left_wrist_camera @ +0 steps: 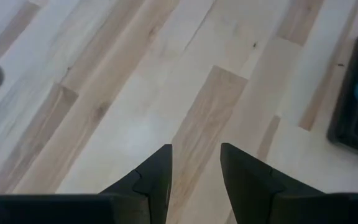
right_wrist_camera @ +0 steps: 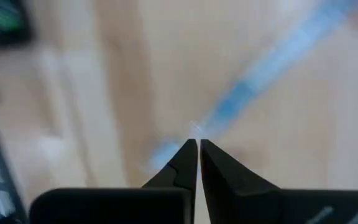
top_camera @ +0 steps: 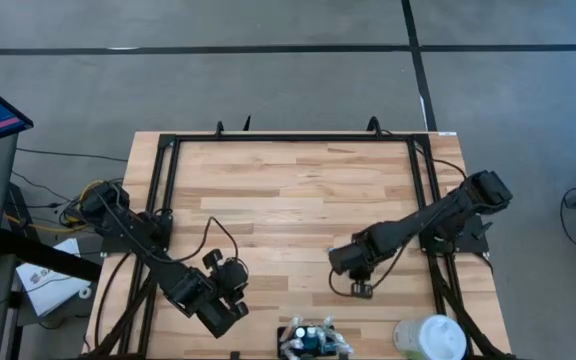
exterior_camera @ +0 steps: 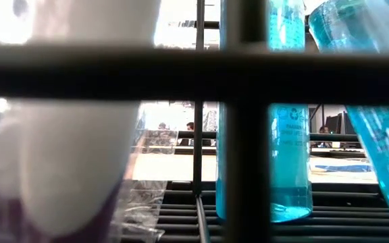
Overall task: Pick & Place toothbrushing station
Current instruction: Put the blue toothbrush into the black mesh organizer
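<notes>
Item: low black rectangular toothbrushing station [top_camera: 313, 340], at wooden table [top_camera: 288, 190] near edge. My right gripper [right_wrist_camera: 197, 144], beyond it: nearly shut, empty, above pale blue toothbrush [right_wrist_camera: 272, 68]. Left gripper [left_wrist_camera: 194, 163], beside station: half-open, empty. Step, I judge: pick; next, lift, carry to station.

Even, diffuse overhead light falls on the wooden table [top_camera: 288, 200]; the arms cast only soft shadows. In the low view, bright backlight washes out the upper left, and near objects are defocused. The right wrist view shows a blurred pale-blue streak [right_wrist_camera: 272, 68].
</notes>
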You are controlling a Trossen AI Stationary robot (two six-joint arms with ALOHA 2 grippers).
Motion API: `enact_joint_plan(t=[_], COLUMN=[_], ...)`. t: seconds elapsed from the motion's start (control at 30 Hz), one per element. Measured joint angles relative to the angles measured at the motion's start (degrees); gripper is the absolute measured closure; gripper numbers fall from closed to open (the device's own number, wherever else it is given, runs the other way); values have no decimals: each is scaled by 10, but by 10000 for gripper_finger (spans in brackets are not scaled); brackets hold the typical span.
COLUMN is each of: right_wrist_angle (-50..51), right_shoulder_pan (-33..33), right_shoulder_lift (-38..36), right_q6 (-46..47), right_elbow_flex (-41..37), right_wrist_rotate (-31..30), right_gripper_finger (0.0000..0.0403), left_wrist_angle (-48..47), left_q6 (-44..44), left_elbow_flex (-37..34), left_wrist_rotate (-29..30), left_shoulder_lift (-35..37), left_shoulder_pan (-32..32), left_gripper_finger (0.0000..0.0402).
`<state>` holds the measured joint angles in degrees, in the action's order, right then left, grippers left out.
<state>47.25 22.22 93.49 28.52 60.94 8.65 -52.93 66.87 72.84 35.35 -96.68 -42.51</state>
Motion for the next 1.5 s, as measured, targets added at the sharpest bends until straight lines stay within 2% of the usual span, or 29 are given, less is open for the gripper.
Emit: enact_joint_plan(t=[0.2,0.4,0.53,1.0,1.27,1.4,1.5], right_wrist_angle=[109,63,50,-23,-89,-51,-5], right_shoulder_pan=[-21,3,24,24,21,12,8], right_shoulder_lift=[12,33,40,89,89,89,89], right_q6=[45,64,65,62,-12,-85,-177], right_elbow_flex=[-11,-16,-16,-13,12,37,56], right_wrist_rotate=[-2,79,81,109,110,90,71], right_gripper_finger=[401,402,402,402,402,402,402], left_wrist_angle=[5,5,5,12,18,20,20], left_q6=[3,8,6,11,11,11,13], left_elbow_flex=[0,0,0,-20,-24,-24,-24], left_wrist_rotate=[-2,2,5,2,0,-2,-11], left_shoulder_lift=[0,0,0,0,0,0,0], left_shoulder_pan=[-3,-3,-6,-6,-6,-6,-6], left_gripper_finger=[271,271,271,271,271,271,271])
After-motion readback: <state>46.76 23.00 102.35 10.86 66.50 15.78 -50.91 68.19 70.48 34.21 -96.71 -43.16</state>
